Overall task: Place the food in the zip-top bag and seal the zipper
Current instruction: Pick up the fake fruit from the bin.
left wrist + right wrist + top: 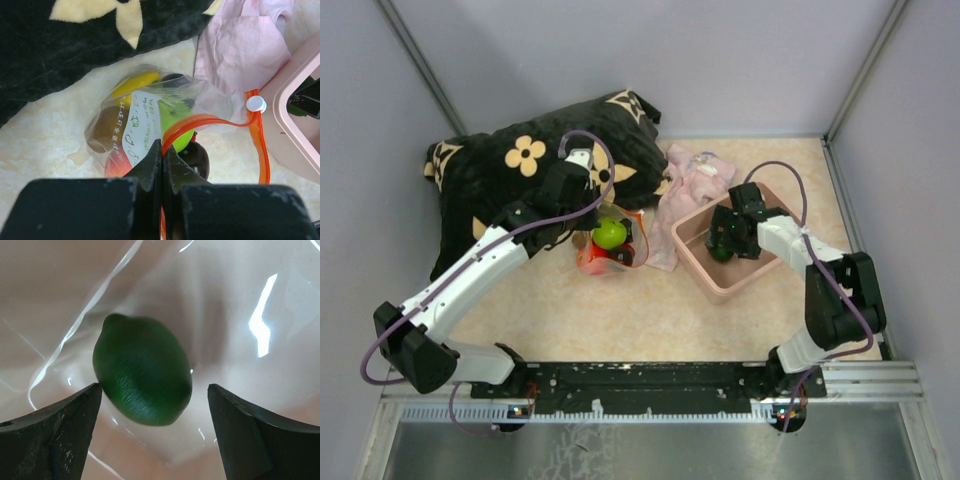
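Right gripper [154, 396] spread wide. Dark green lime [142, 372] lies between fingers, nearer left one, on pink bin [225, 300] floor.
Centre first, sink lower, close across narrow waist; glossy skin probably slips.
Left gripper [162, 150] clamped on zipper [210, 120]. Zip-top bag [145, 107] just beyond fingertips, fruits [175, 127] inside.

We note the thin orange-red zipper strip [210, 121] is hidden between the black fingers [150, 172] of the left gripper [162, 149] at 6 o'clock; the pink plastic bin [290, 130] is cut off at 3 o'clock.
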Robot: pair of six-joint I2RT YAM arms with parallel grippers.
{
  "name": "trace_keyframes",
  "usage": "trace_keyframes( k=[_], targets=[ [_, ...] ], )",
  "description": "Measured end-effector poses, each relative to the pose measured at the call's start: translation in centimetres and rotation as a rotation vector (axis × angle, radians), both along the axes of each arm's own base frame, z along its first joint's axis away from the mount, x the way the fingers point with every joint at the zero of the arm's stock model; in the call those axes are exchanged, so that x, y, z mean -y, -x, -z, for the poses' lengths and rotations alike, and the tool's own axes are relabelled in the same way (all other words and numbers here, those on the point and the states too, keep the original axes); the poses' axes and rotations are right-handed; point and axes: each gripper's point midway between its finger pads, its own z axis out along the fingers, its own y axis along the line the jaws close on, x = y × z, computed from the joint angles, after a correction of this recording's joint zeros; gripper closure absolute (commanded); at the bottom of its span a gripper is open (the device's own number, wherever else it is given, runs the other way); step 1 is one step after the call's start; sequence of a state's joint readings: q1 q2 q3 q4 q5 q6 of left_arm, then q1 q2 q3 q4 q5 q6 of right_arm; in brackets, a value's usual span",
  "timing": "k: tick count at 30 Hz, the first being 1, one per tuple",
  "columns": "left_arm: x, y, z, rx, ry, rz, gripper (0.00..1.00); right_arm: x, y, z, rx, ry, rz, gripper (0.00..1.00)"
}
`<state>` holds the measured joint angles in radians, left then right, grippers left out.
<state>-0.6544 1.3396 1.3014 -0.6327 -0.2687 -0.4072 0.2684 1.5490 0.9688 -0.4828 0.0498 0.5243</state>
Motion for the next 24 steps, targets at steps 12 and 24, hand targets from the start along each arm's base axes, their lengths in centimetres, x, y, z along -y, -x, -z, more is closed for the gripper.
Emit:
trace_keyframes(
  k=[12, 24],
  targets=[
    [0.3, -0.4, 0.2, -0.009, -0.008, 0.0, 1.0, 0.1, -1.1, 1.6, 0.007, 0.033, -0.035, 0.47],
    [0.5, -0.8, 0.0, -0.007, -0.012, 0.001, 1.0, 0.9, 0.3, -0.1, 0.005, 0.067, -0.06, 0.63]
  ],
)
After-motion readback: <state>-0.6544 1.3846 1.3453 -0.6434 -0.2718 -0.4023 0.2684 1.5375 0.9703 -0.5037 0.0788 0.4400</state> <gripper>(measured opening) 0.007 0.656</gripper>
